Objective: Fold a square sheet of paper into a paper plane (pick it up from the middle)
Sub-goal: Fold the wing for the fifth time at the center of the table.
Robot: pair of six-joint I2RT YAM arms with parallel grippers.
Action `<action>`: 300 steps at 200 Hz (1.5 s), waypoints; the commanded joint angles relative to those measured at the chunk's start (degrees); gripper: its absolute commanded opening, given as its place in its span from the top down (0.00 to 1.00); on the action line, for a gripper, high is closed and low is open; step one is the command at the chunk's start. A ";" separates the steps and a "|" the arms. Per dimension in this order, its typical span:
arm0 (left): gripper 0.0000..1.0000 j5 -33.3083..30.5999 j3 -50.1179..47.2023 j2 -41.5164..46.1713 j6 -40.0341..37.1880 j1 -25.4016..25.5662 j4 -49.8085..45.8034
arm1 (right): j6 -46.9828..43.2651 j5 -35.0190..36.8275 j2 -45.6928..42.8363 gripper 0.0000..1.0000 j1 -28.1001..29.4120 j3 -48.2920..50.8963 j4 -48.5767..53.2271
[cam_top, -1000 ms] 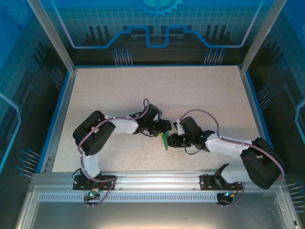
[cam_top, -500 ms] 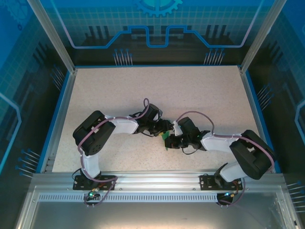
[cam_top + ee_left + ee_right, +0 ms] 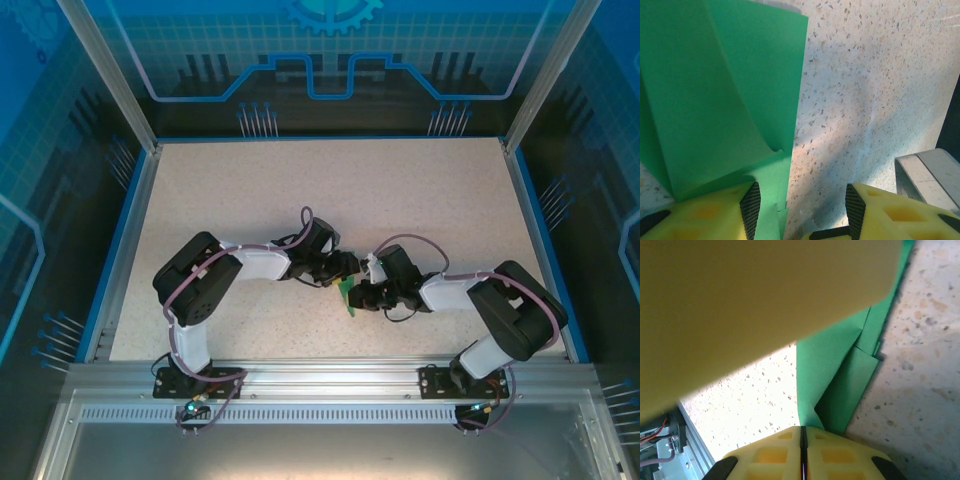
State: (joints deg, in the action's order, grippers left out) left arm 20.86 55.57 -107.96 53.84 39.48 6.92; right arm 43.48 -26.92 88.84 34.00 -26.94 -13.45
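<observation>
Right gripper (image 3: 802, 442): jaws closed pad to pad, pinching a folded edge of the green paper (image 3: 346, 297); the layered flaps run out straight ahead of my pads. Left gripper (image 3: 800, 205): jaws roughly half open, nothing clamped. The paper leans against one pad (image 3: 705, 215), and the other pad (image 3: 885, 217) is clear of it, over bare table (image 3: 250, 190). The paper is at mid-table, slightly toward the table's near edge, between my two grippers.
</observation>
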 commanded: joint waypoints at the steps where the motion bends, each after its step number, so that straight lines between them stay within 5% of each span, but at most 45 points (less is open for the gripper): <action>1: 0.47 1.64 1.56 -0.67 -1.21 0.24 -0.24 | -0.60 -3.74 2.34 0.90 -0.03 1.86 0.27; 75: 0.47 1.72 1.56 -0.63 -0.93 0.27 -0.15 | -2.84 -4.65 -5.39 0.89 1.81 0.20 7.04; 161: 0.46 1.98 1.89 -0.57 -1.06 0.32 -0.58 | -0.95 -4.10 4.71 0.90 2.26 3.42 2.56; 254: 0.47 1.46 1.48 -0.37 -0.23 0.27 -0.52 | -2.85 -3.05 -7.33 0.89 2.77 5.23 7.83; 300: 0.47 1.23 1.03 -0.14 0.26 0.29 -0.25 | -4.19 -0.12 -4.01 0.89 3.83 2.94 12.30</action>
State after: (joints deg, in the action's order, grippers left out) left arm 21.34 56.10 -108.05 53.89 39.33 5.93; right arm 40.88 -28.97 82.83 36.51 -22.55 -7.57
